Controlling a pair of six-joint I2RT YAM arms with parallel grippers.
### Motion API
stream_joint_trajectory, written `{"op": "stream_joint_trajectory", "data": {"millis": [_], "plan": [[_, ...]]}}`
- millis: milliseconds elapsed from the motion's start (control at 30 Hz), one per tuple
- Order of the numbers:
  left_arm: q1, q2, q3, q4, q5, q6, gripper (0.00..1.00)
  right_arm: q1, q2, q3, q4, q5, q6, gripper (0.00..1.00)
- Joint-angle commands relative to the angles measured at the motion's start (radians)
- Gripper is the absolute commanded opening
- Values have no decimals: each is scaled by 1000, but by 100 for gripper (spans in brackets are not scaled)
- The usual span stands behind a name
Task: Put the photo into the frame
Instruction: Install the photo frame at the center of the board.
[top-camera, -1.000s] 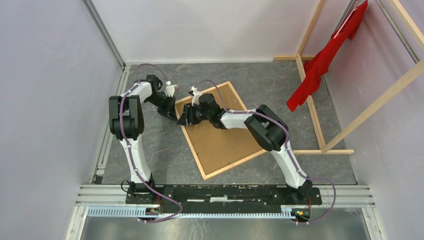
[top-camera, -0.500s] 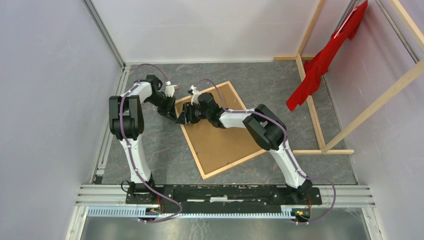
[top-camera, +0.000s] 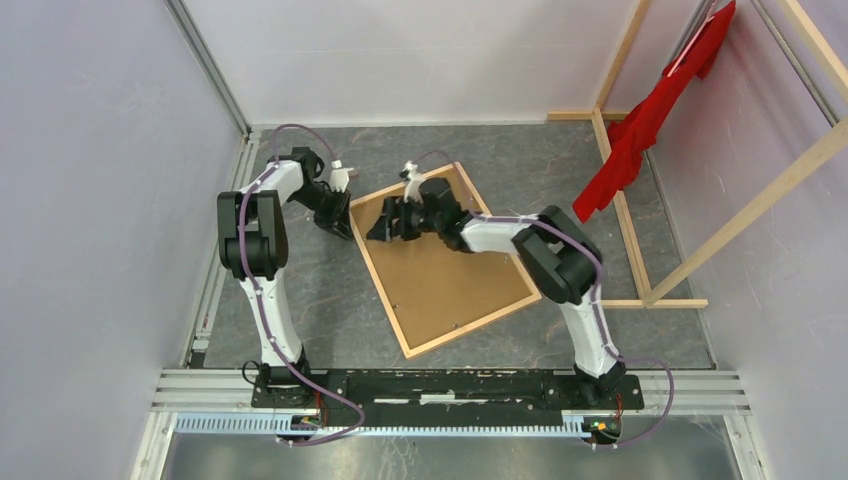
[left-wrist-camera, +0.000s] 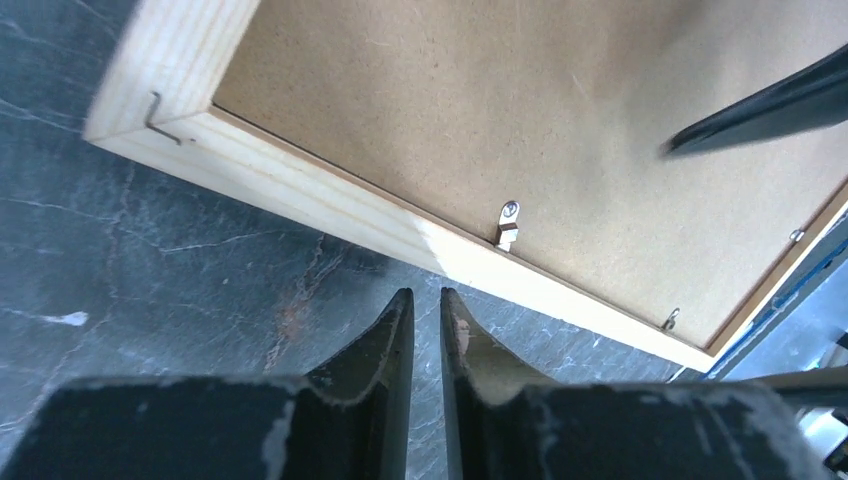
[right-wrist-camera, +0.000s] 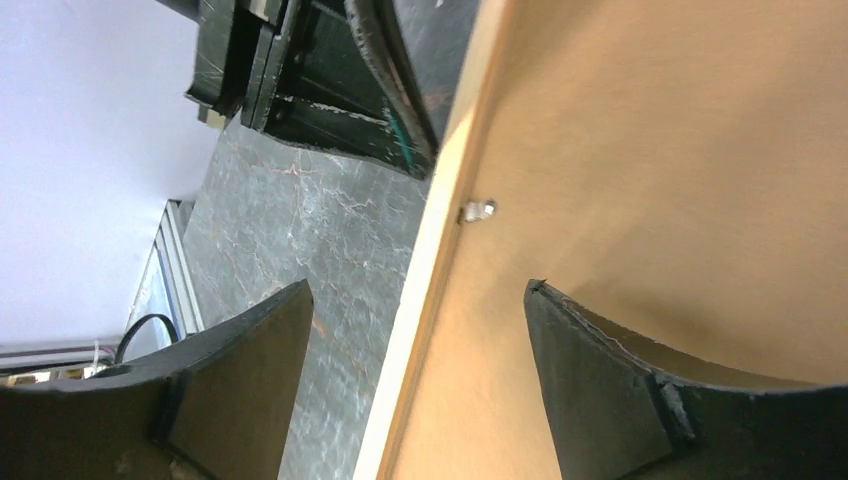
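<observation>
The frame (top-camera: 474, 326) of light wood lies face down and slanted on the dark table, with the brown backing board (top-camera: 450, 275) set in it. The photo is hidden. My left gripper (top-camera: 340, 228) is shut and empty, low on the table just outside the frame's left edge (left-wrist-camera: 300, 185); its tips (left-wrist-camera: 427, 295) point at a metal clip (left-wrist-camera: 508, 222). My right gripper (top-camera: 380, 230) is open and empty above the same edge. In the right wrist view it (right-wrist-camera: 420, 287) straddles the wood rail (right-wrist-camera: 455, 150), one finger over the table and the other over the board (right-wrist-camera: 650, 150).
A wooden rack of long beams (top-camera: 625, 215) stands at the right with a red cloth (top-camera: 640, 125) hanging on it. Enclosure walls close in the left and back. Small metal clips (right-wrist-camera: 478, 209) line the frame's inner edge.
My right arm has swung right and back, so its gripper has shifted a little away from the left gripper, over the board. The left arm and the frame have not moved.
</observation>
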Motion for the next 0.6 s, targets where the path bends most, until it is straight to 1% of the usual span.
{"op": "stream_joint_trajectory", "data": {"millis": [0, 100, 167, 300, 433, 567], "plan": [[12, -44, 58, -56, 2, 80, 24, -116, -224, -110, 23, 26, -41, 88], [8, -70, 16, -60, 1, 111, 25, -199, -314, -168, -70, 102, -115, 94], [3, -89, -28, -59, 4, 133, 26, -254, -340, -173, -149, 159, -167, 98], [-7, -142, -155, -18, 11, 153, 26, -341, -335, -152, -255, 270, -236, 98], [-51, -185, -232, 20, 22, 157, 27, -401, -294, -142, -280, 279, -248, 98], [-59, -190, -245, 24, 27, 157, 27, -407, -287, -141, -281, 278, -246, 98]]}}
